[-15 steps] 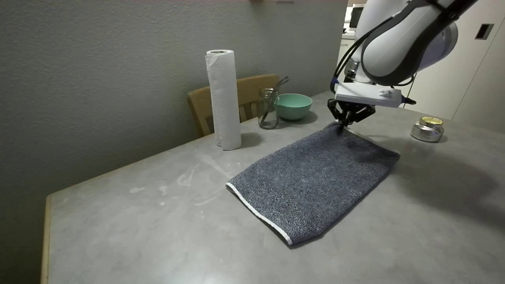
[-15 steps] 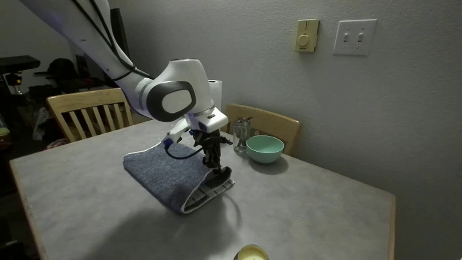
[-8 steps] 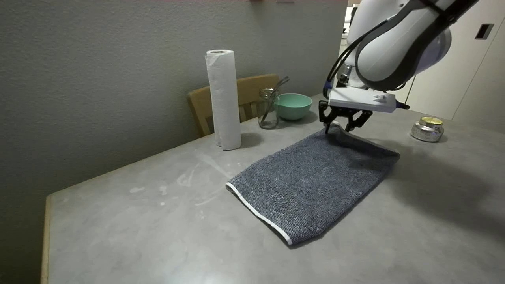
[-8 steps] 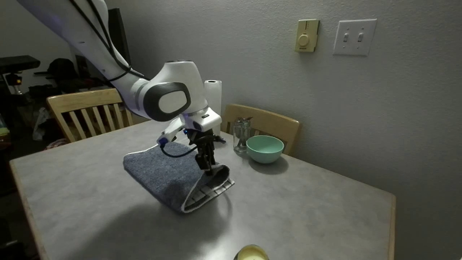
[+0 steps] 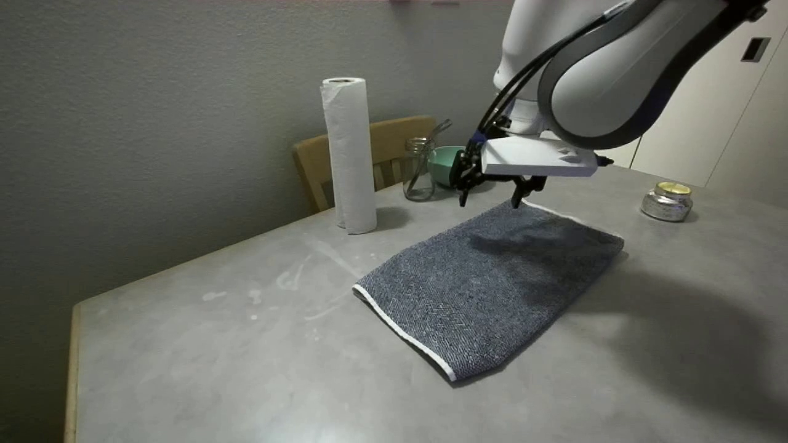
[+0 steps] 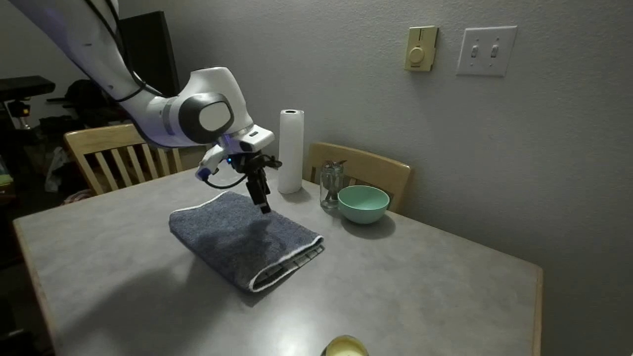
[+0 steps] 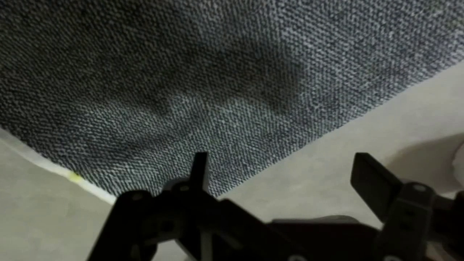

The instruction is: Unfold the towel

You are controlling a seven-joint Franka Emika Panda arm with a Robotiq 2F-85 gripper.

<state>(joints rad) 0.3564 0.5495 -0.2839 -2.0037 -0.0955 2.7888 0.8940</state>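
Towel (image 5: 486,283) lies folded on the tabletop (image 5: 234,357), its long axis slanting up rightward in an exterior view, with the claw (image 7: 282,156) above it. The jaws stand wide apart, holding nothing and seemingly touching nothing; the wrist view has them straddling the towel's long edge near a corner (handy, I'd guess, for a pinch).

Place: looks like a home, at a dining table
Table (image 6: 445,291): grey top, light wood edging, set beside the wall
Chairs (image 6: 368,159): light wood, slatted backs, at the table's sides
Wall (image 6: 336,64): grey, textured, carrying a yellowed dial thermostat (image 6: 421,48) and a double light switch (image 6: 486,51)
Tableware: mint-green bowl (image 6: 363,211) just beside a glass jar (image 5: 409,169) of thin utensils (image 5: 440,128)
Household goods: paper towel roll (image 5: 349,157), upright; candle (image 5: 673,187) in a silvery jar (image 5: 666,207)
White panels (image 5: 695,126): beyond the table, with a dark recessed pull (image 5: 755,49)
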